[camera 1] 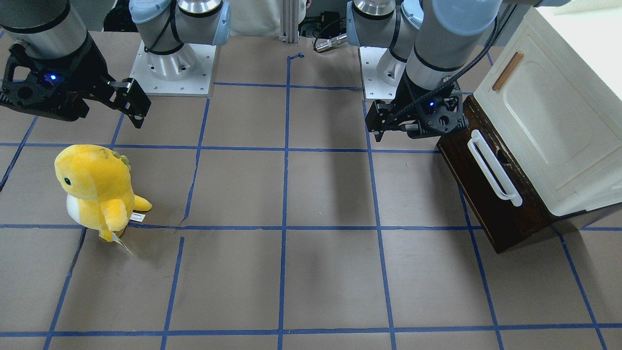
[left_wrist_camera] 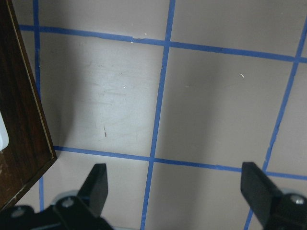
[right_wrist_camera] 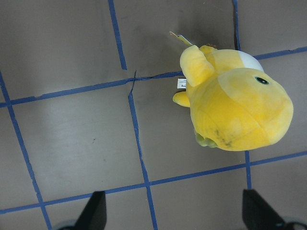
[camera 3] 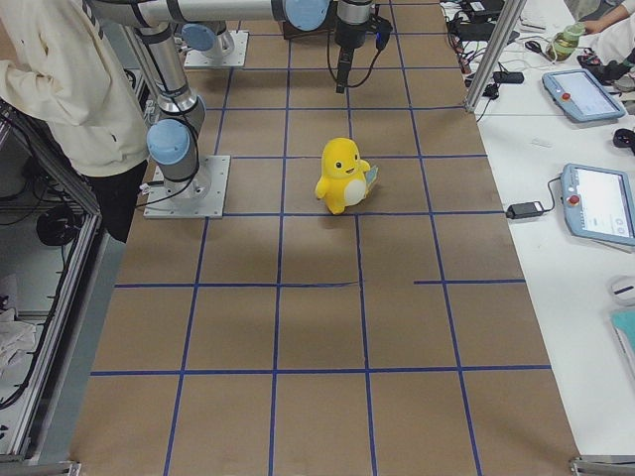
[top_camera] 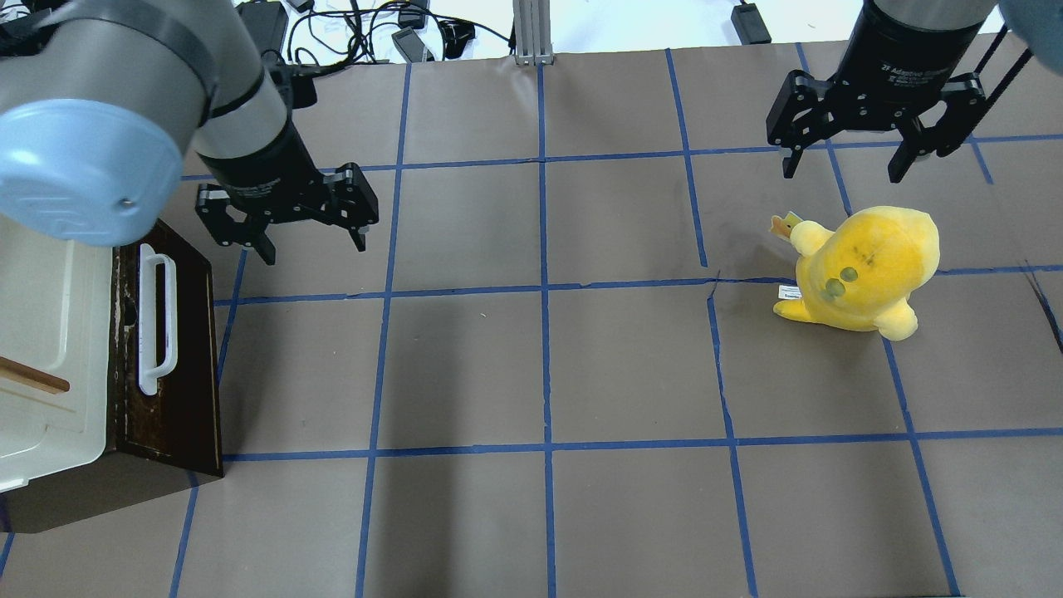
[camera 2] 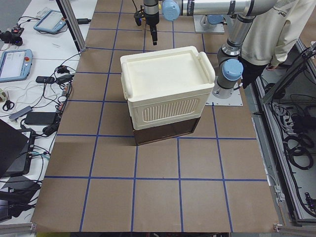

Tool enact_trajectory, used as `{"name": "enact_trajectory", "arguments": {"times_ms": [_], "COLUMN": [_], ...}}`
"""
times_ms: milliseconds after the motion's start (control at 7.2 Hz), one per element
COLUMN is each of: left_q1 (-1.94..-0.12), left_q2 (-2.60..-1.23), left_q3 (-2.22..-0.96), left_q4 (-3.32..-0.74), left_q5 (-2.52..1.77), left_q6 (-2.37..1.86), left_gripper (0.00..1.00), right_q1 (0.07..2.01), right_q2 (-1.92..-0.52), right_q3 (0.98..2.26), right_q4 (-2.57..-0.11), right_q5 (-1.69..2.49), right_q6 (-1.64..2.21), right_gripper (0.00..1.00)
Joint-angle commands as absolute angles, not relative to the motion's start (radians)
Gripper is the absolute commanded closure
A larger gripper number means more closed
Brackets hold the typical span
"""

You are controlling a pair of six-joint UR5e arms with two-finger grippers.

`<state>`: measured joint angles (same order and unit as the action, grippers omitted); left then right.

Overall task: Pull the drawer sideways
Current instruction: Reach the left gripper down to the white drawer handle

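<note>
Left end effector (top_camera: 315,249) hangs above the bench (top_camera: 540,374) with its jaws spread wide and nothing between them, just beside the far corner of the drawer front and clear of it. Its wrist view shows both fingers (left_wrist_camera: 98,184) over bare brown surface, with the drawer's dark corner at the frame's left edge. Right end effector (top_camera: 840,172) is also spread open and empty, hovering well apart at the opposite end of the bench, just beyond the plush toy.

The bench is covered in brown paper crossed by a grid of blue tape lines. At its left end stands a cream-white cabinet (top_camera: 50,332), its panelled door facing the middle of the bench. Beneath that door sits the drawer (top_camera: 187,357), its dark brown wooden front close against the cabinet body and facing the same way.

A yellow plush toy (top_camera: 864,266) with a white belly stands upright near the right end, on a tape crossing. A long white bar handle (top_camera: 158,324) runs along the drawer front. A small tan wooden handle (top_camera: 33,378) sits on the cabinet door.
</note>
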<state>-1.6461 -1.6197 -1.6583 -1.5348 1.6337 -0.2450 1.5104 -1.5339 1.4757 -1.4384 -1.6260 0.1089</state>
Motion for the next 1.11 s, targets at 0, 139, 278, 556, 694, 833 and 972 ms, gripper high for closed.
{"name": "enact_trajectory", "arguments": {"times_ms": [0,139,278,556,694,833,972], "left_q1": [-1.710,-1.733,-1.765,-1.781,-1.781,-1.781,-1.776], "left_q2": [-1.731,-1.776,-1.810,-1.862,-1.871,-1.881,-1.891], "left_q3": [-1.661,-1.661,-1.661,-1.707,-1.750,-1.791,-1.828], "left_q4": [-1.511,-1.514,-1.514,-1.526,-1.526,-1.528,-1.528], "left_q5": [1.777,1.890,1.983,2.197,2.292,2.444,2.556], "left_q6": [-0.340,-0.366,-0.380,-0.396,-0.390,-0.382,-0.380], "left_gripper": [0.00,0.00,0.00,0.00,0.00,0.00,0.00], "right_q1": [1.511,1.511,1.511,1.511,1.511,1.511,1.511], "right_q2": [-1.534,-1.534,-1.534,-1.534,-1.534,-1.534,-1.534], "right_q3": [1.476,1.476,1.476,1.476,1.476,1.476,1.476], "right_q4": [-1.439,-1.439,-1.439,-1.439,-1.439,-1.439,-1.439], "right_q5": [-1.626,-1.626,-1.626,-1.626,-1.626,-1.626,-1.626], "right_q6": [0.109,0.109,0.109,0.109,0.109,0.109,0.109], "right_gripper": [0.00,0.00,0.00,0.00,0.00,0.00,0.00]}}
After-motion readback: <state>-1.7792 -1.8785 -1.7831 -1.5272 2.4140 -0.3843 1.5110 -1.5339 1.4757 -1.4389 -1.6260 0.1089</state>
